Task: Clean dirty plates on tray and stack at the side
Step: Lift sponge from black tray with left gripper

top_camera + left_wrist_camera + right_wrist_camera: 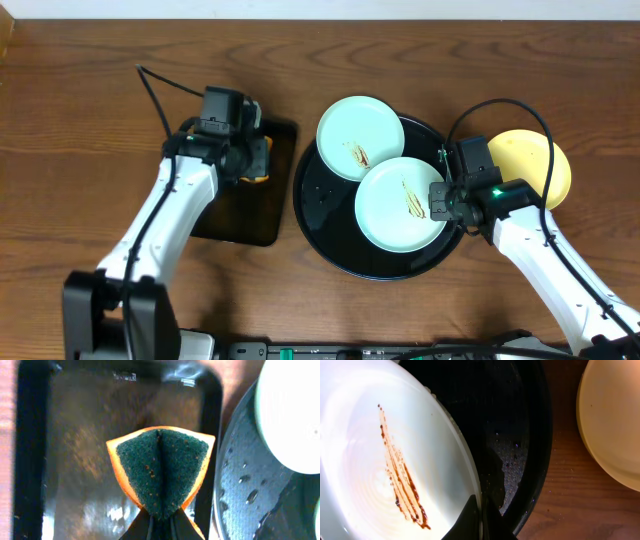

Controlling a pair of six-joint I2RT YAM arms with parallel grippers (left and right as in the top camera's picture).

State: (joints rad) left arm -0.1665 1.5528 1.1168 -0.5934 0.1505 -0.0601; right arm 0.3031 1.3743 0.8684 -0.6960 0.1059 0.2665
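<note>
2 smeared mint plates [402,203] on tray [320,212], one rim pinched in right claw [481,516], left claw [160,523] clamped on sponge [161,472]

A robotics lab bench, not a home kitchen: a white left arm [165,215] and right arm [545,255] with loose black cables [150,90] rise from the near edge of a brown wooden table [80,120], where smeared plates [360,138] sit on a glossy black tray [325,230].
</note>
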